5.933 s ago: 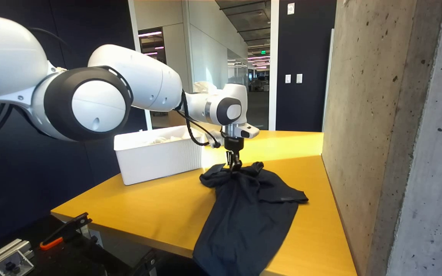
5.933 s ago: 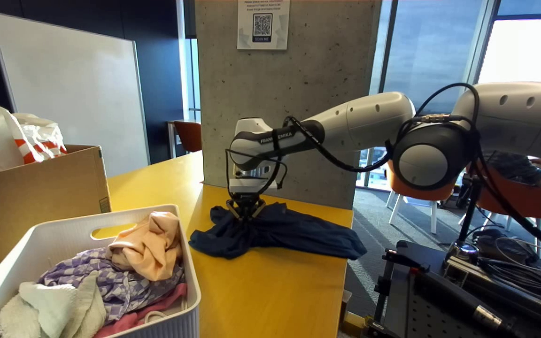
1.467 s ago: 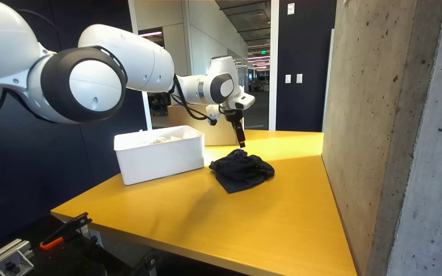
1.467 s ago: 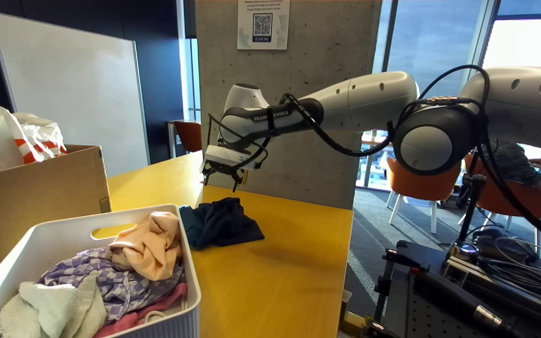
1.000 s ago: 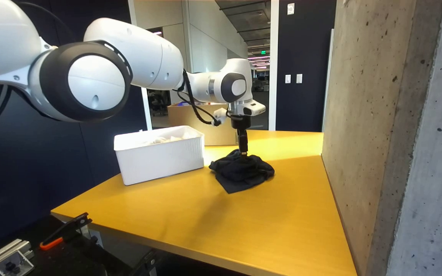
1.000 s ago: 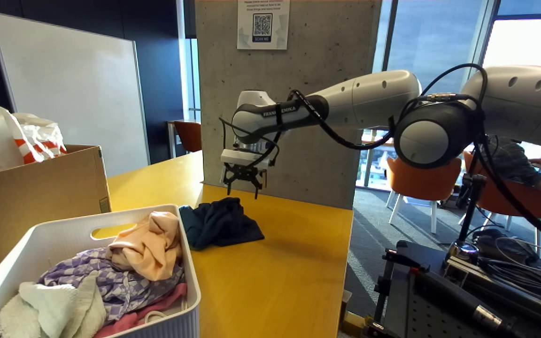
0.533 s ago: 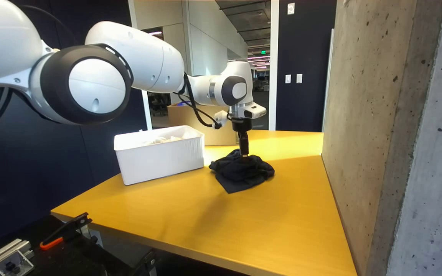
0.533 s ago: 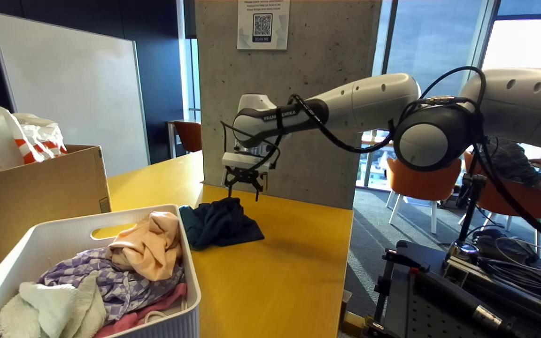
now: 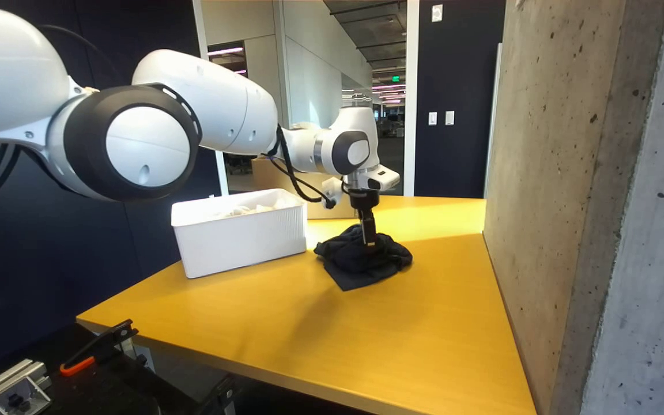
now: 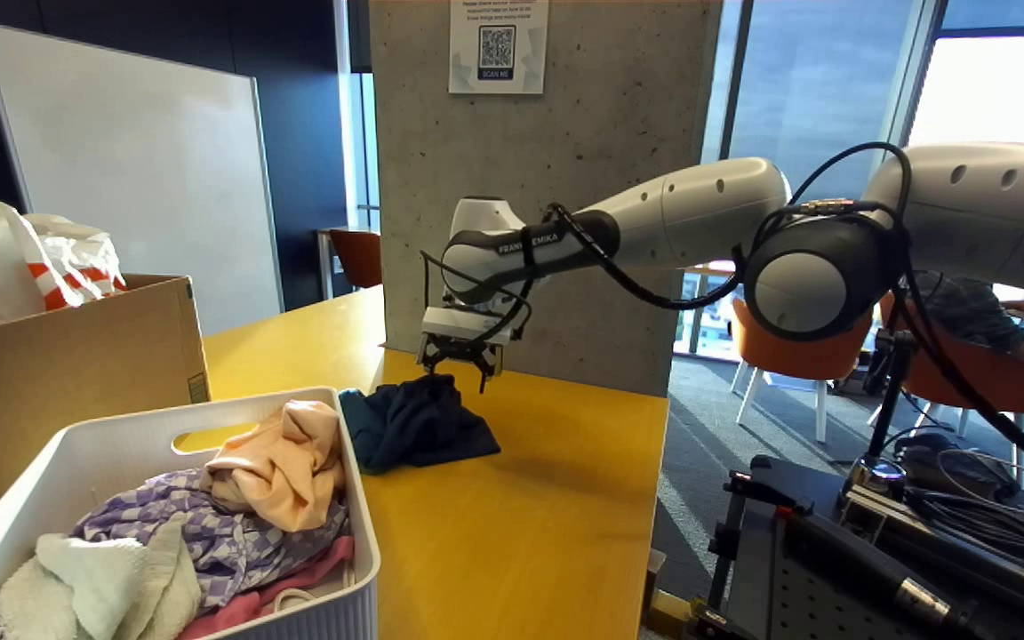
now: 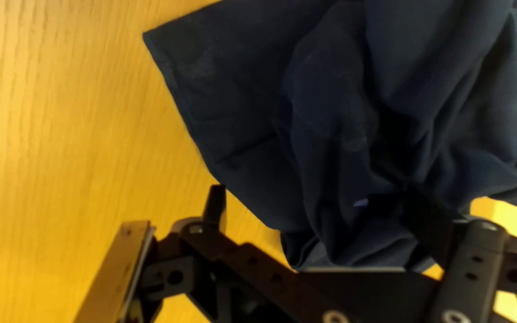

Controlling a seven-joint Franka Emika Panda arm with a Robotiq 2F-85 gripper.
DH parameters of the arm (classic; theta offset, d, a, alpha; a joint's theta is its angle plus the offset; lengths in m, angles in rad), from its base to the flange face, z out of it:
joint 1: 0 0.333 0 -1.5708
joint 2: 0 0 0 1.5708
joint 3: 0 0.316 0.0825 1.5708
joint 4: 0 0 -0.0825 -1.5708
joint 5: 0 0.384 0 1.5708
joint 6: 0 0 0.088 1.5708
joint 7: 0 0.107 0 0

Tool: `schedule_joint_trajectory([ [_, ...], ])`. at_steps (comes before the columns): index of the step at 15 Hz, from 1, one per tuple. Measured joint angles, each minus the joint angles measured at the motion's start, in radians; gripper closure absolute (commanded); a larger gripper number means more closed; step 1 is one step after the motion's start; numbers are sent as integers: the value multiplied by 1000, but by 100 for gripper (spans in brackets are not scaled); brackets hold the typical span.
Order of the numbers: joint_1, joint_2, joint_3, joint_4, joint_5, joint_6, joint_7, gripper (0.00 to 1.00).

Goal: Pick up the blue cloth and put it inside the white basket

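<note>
1. In an exterior view, the blue cloth (image 9: 361, 265) is seen heaped on the table (image 9: 424, 334), just right of the white basket (image 9: 245, 242). The gripper (image 9: 370, 244) is pointed down over the heap; contact cannot be told, and the jaws are seen edge-on.

2. In an exterior view, the jaws are shown spread wide, with nothing held. The bulk of the heap is found below and left of the gripper, toward the basket, by which other fabrics (image 10: 183, 524) are held; no clear long axis is given by the bunched folds, though a flat corner is pointed right. A shift leftward is probably called for before the pinch.

3. In the wrist view, of the fingers (image 11: 216, 204), the left is seen against the table, its tip at the cloth's edge, while dark folds are covered by the right. A lopsided bite would likely be taken from here.
</note>
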Motion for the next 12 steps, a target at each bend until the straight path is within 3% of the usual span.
schedule_joint_trajectory([
  [5,0,43,1,0,0,82,-85,0],
  [12,-3,56,21,-40,5,90,-159,0],
])
